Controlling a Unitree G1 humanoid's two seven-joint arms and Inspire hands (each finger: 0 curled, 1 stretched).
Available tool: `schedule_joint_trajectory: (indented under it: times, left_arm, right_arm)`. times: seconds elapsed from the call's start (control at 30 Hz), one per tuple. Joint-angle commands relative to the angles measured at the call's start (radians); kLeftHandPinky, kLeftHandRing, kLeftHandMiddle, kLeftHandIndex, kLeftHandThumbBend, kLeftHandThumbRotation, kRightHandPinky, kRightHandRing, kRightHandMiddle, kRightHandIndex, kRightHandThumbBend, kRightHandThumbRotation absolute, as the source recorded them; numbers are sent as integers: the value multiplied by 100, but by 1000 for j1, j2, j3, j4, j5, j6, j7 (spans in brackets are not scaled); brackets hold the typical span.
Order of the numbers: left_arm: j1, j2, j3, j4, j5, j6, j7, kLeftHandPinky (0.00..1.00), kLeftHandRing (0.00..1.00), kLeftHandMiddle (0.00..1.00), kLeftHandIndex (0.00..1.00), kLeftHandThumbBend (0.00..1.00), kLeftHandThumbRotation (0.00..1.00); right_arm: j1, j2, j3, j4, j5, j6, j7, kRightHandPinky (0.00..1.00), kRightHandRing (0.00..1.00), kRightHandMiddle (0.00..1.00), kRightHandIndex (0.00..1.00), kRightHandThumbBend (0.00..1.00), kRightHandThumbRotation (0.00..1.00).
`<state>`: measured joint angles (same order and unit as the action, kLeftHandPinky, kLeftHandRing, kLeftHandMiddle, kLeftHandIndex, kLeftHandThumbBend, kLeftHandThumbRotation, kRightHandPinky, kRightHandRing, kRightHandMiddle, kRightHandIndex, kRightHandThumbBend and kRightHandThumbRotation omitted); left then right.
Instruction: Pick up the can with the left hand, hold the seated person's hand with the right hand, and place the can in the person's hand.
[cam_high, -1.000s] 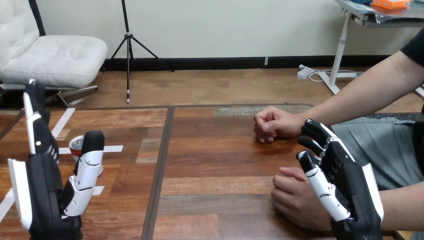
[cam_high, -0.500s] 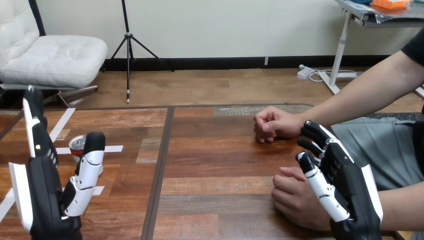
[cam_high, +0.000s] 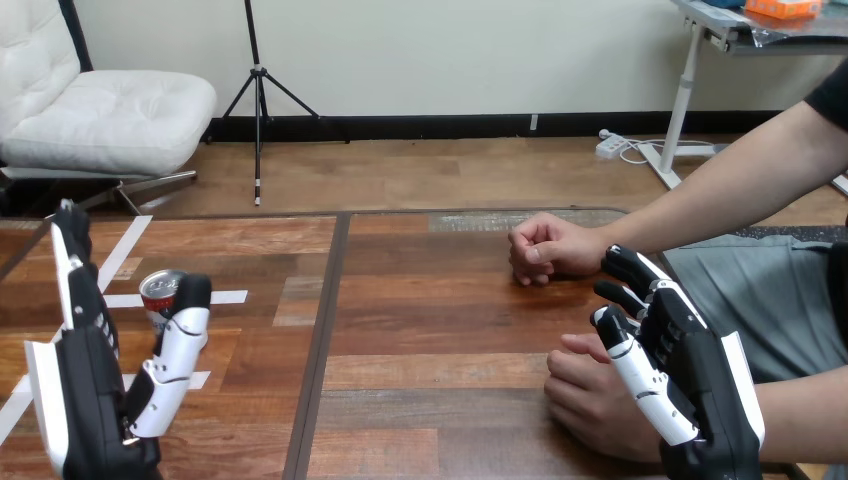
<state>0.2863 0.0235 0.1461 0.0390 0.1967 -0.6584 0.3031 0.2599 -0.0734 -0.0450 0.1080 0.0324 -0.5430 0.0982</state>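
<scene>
Nothing grasped yet: lower left, my open left hand (cam_high: 88, 400) flanks the red-and-silver metal can (cam_high: 160, 296); open right hand (cam_high: 692, 392) beside the person's nearer hand (cam_high: 588, 398).

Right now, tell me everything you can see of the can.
The can is a metal drinks can with a silver top and a red and white side. It stands upright on the table, far left, beside white tape strips. The open left hand is in front of it, fingers to its left and thumb covering its lower right; I cannot tell whether they touch it.
</scene>
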Motion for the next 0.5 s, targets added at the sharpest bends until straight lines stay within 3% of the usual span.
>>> schedule_joint_trajectory:
  times: [0.0,0.47]
  left_arm:
    - [-27,8,5,29,-11,16,-15,100,100,100,100,69,61]
    - [-98,38,19,150,-53,58,-64,99,100,100,100,71,50]
  right_arm:
    - [-82,-3,-2,-1,-1,-32,1,76,85,88,85,51,58]
    - [-78,0,-1,-7,16,-26,10,76,85,88,85,52,58]
